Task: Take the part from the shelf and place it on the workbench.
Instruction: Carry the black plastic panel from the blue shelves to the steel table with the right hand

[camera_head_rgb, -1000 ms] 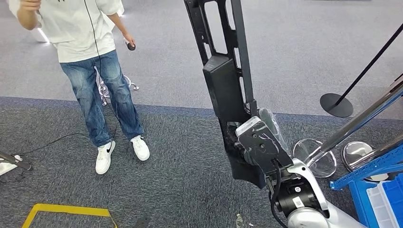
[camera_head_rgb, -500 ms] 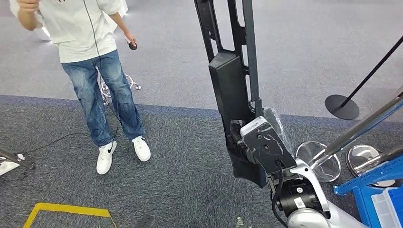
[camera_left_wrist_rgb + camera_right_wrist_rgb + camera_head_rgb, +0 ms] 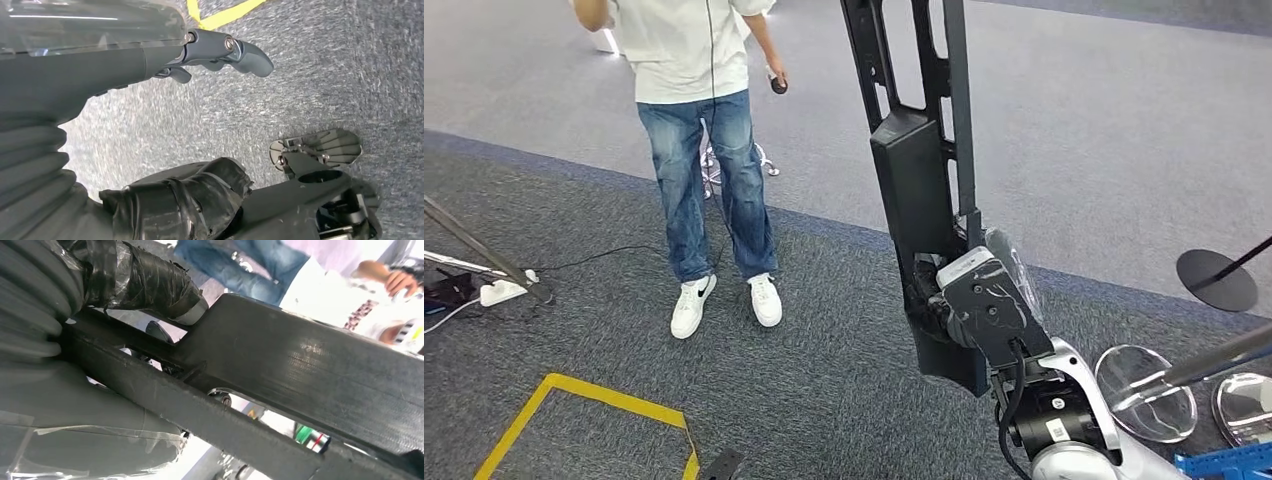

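Part [image 3: 919, 190], a long black frame, stood nearly upright, rising toward twelve o'clock from the right hand [image 3: 959, 310], whose fingers were clamped round its lower end; carried high, probably to clear the floor in transit; the left hand [image 3: 220, 50] hung empty, fingers apart, over carpet; a person [image 3: 709, 160] stood at ten o'clock; no workbench was in sight.

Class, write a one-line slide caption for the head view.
Right robot hand holds a long black slotted plastic part upright over grey carpet while a person in jeans stands nearby.
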